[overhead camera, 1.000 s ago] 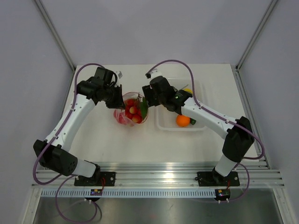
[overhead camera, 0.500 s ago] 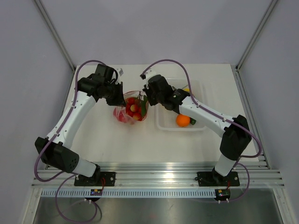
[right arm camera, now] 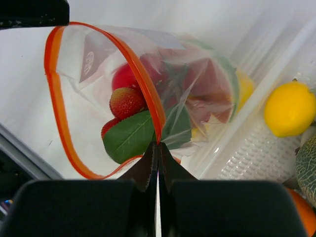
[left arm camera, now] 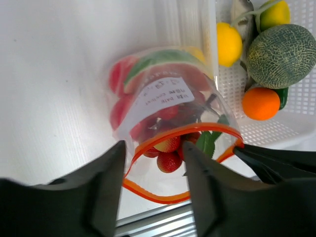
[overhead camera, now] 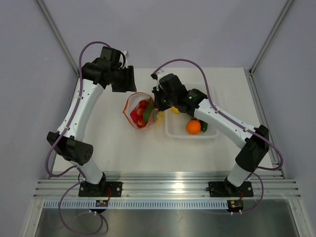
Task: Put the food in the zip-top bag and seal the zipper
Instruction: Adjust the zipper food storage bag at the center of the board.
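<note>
The zip-top bag (overhead camera: 139, 112) stands just left of the tray, mouth open, with red berries (left arm camera: 169, 162), a green leaf (right arm camera: 129, 138) and other food inside. Its orange zipper (right arm camera: 58, 108) forms a wide loop. My right gripper (overhead camera: 157, 101) is shut on the zipper's tray-side edge (right arm camera: 158, 143) and holds the mouth up. My left gripper (overhead camera: 126, 79) hangs open behind and above the bag, its fingers (left arm camera: 98, 197) apart with nothing between them. More food lies in the tray: an orange (overhead camera: 193, 127), a lemon (left arm camera: 228, 43) and a netted melon (left arm camera: 281, 55).
The white perforated tray (overhead camera: 177, 132) sits right of the bag, under my right arm. A second lemon (right arm camera: 289, 108) rests in it. The aluminium rail (overhead camera: 163, 180) runs along the table's near edge.
My left gripper let go of the bag's rim, opened, and drew up and back. My right gripper closed on the zipper's opposite side, and the bag now hangs from it with the mouth wide.
</note>
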